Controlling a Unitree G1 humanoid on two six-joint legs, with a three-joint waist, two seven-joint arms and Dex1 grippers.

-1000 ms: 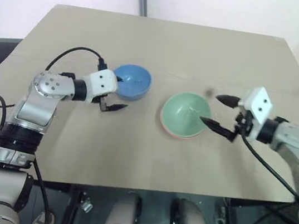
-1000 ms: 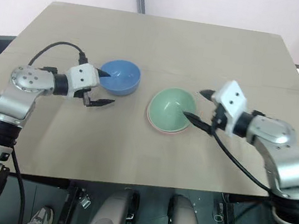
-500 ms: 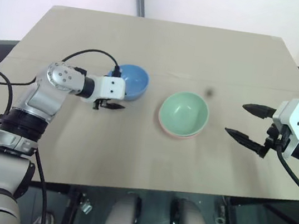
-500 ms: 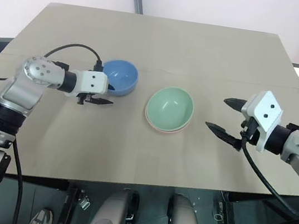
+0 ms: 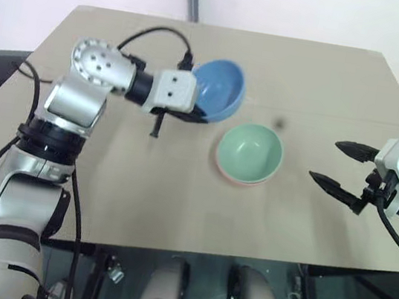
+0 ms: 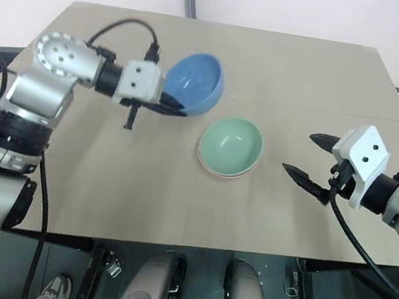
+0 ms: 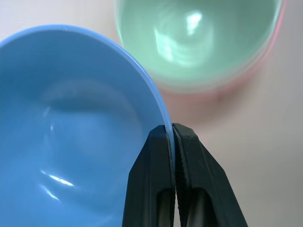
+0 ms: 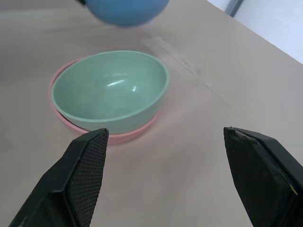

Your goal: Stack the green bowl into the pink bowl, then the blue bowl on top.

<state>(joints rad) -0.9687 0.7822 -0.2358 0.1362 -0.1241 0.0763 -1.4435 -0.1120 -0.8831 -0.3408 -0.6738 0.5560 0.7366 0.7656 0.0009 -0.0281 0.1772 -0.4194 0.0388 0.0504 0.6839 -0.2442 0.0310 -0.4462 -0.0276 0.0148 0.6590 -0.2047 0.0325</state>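
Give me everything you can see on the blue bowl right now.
The blue bowl is a small, round, smooth sky-blue bowl that looks like glossy plastic, empty inside. It is off the table, tilted, its opening facing the camera. The left pincer is shut on its thin rim, one finger inside, one outside. It hangs beside the green bowl, not touching it.

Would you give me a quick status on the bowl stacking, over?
Left gripper shut on blue bowl rim, bowl lifted. Right gripper open, empty. Green bowl nested in pink bowl. Nothing in the way.
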